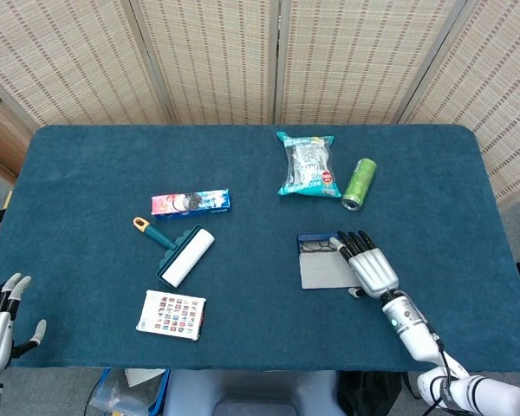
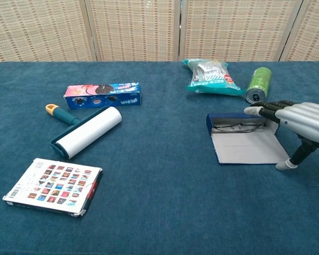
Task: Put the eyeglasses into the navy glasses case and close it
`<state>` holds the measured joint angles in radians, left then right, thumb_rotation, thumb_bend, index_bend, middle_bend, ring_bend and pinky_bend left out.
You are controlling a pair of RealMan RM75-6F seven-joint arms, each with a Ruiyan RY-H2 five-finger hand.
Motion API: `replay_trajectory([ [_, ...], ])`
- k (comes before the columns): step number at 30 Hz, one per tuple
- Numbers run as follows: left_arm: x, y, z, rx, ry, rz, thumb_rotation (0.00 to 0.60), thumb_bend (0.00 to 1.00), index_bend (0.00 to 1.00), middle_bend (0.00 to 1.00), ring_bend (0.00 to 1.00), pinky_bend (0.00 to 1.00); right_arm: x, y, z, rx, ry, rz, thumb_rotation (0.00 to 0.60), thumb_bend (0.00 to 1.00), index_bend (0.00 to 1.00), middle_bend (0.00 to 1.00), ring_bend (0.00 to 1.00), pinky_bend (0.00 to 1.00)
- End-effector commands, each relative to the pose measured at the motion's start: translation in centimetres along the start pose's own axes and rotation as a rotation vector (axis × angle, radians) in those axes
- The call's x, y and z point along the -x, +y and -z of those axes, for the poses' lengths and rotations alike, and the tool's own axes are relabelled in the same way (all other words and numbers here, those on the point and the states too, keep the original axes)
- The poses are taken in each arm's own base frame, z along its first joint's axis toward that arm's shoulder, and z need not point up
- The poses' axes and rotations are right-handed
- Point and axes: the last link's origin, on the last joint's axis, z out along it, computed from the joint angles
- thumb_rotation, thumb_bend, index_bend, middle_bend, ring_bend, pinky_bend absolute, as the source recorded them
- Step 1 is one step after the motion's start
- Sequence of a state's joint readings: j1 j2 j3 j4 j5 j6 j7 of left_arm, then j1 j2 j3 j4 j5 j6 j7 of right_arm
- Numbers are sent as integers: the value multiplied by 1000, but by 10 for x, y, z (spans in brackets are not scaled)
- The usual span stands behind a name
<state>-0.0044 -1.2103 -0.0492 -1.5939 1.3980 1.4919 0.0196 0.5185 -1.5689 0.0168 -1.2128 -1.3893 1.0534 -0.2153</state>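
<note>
The navy glasses case (image 1: 325,262) (image 2: 244,137) lies open right of the table's middle, its grey-lined lid flat toward me. The eyeglasses (image 2: 240,126) (image 1: 316,246) lie inside the tray at the far side. My right hand (image 1: 369,263) (image 2: 300,123) hovers over the case's right end, fingers stretched and together, thumb down beside the lid's right corner, holding nothing. My left hand (image 1: 0,322) is off the table's near left corner, fingers spread and empty; the chest view does not show it.
A green can (image 1: 359,182) (image 2: 258,84) and a snack bag (image 1: 308,165) (image 2: 211,77) lie beyond the case. Left of centre are a cookie box (image 1: 191,204), a lint roller (image 1: 178,251) and a printed card pack (image 1: 172,314).
</note>
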Motion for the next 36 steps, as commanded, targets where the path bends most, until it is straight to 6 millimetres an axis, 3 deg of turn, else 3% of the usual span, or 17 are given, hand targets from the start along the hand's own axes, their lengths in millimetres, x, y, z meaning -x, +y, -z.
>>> replay_trajectory([
  [1,0,0,0,0,1,0,600,355,95,53,67,1,0,0,-2,2,0,3,600,63,0,0,0,25],
  [9,0,-2,1,-5,1,2,600,355,95,53,67,1,3,0,-7,7,1,5,600,64,0,0,0,25],
  [16,0,-3,2,-9,2,3,600,355,95,53,67,1,3,0,-10,5,18,-3,600,214,0,0,0,25],
  [22,0,-5,2,-13,3,4,600,355,95,53,67,1,-3,-1,-15,4,41,-16,600,262,0,0,0,25],
  [36,2,-6,1,-15,-3,6,600,355,95,53,67,1,-25,-6,-38,5,100,-29,600,264,0,0,0,25],
])
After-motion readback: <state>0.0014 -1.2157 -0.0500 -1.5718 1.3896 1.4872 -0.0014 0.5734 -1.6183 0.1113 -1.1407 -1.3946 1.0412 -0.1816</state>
